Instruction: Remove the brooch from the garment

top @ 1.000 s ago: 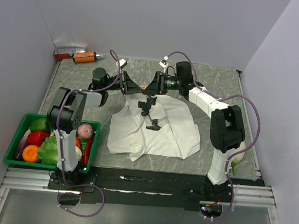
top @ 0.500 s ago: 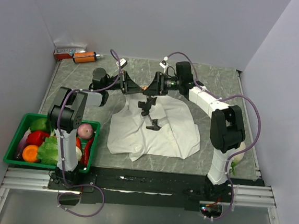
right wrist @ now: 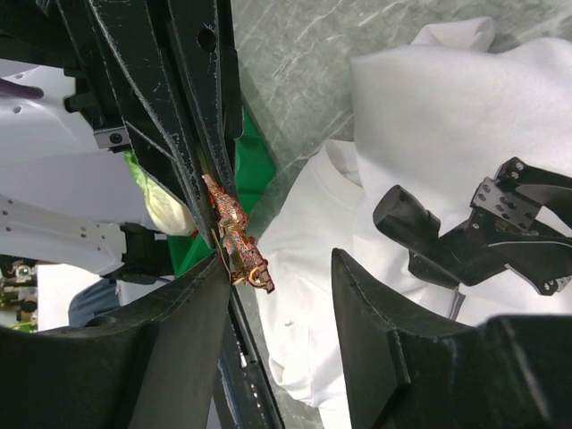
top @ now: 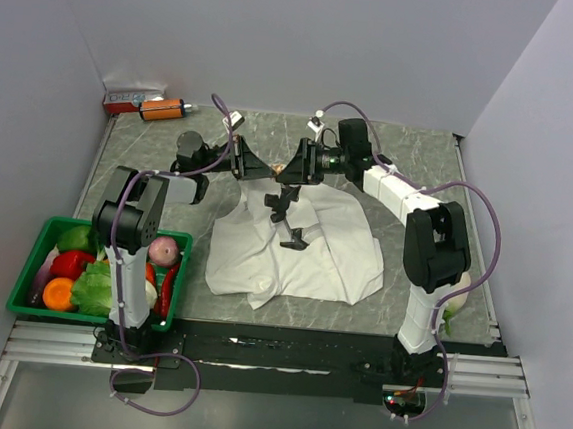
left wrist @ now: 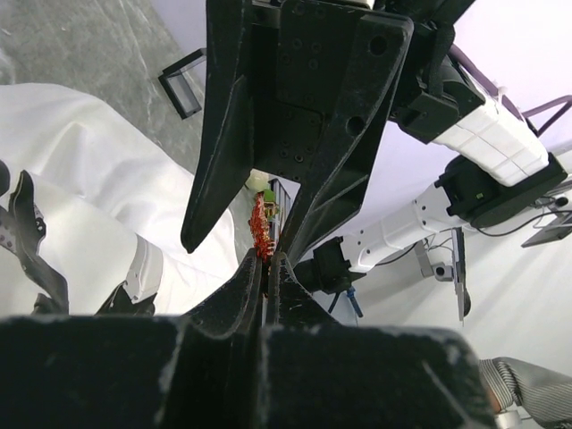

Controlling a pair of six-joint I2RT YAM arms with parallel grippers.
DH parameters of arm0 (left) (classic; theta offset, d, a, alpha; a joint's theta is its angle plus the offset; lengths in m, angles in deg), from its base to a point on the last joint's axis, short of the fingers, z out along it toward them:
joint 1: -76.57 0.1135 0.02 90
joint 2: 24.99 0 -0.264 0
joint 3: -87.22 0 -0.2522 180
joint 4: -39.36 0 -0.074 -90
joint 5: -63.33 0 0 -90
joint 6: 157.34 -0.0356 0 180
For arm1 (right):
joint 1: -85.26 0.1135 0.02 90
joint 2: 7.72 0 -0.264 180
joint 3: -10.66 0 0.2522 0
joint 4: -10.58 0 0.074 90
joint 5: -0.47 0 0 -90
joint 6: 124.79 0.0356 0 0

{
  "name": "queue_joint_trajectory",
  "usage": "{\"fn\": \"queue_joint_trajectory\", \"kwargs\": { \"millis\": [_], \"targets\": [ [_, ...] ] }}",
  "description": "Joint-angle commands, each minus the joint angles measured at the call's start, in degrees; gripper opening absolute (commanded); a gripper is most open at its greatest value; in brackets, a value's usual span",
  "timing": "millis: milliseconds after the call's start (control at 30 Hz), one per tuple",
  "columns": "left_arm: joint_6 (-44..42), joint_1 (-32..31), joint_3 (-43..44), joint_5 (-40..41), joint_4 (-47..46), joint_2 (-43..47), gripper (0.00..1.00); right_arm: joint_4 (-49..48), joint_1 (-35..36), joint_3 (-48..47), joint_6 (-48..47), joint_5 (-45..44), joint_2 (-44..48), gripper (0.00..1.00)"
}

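The brooch (left wrist: 259, 228), a tiny orange-red beaded piece, is pinched at the tips of my left gripper (left wrist: 267, 259), which is shut on it. It also shows in the right wrist view (right wrist: 234, 237), held in the air apart from the cloth. My right gripper (right wrist: 281, 264) is open; the brooch lies against its left finger, well short of the other. Both grippers meet tip to tip over the far middle of the table (top: 275, 171). The garment (top: 314, 247), a white T-shirt with black shapes, lies crumpled on the table below them.
A green basket (top: 32, 253) full of vegetables sits at the near left beside the left arm's base. An orange bottle (top: 163, 109) and a small box (top: 131, 96) lie at the far left corner. A pale round thing (top: 457, 295) rests at the right edge.
My right gripper has hardly moved. The left gripper stays shut on the brooch in the same place.
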Motion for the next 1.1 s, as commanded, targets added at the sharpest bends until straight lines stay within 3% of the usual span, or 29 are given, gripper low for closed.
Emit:
{"fn": "queue_joint_trajectory", "kwargs": {
  "millis": [0,233,400,1067],
  "targets": [
    [2.31,-1.66,1.50,-5.38,-9.41,1.87,0.01,0.04,-1.90,0.37,-1.88,-3.76,-0.49,0.55],
    [2.92,-4.03,2.21,-8.63,-13.97,1.70,0.01,-5.85,-1.90,-1.47,0.40,3.53,-1.80,0.57],
    [5.38,-4.74,2.82,-10.04,-20.12,1.87,0.01,-4.81,-2.34,-1.48,0.58,3.02,-2.33,0.57],
    [2.14,-5.09,3.79,-13.74,-20.41,6.00,0.01,-3.31,-6.82,-1.39,4.80,-1.03,-3.57,0.60]
  ]
}}
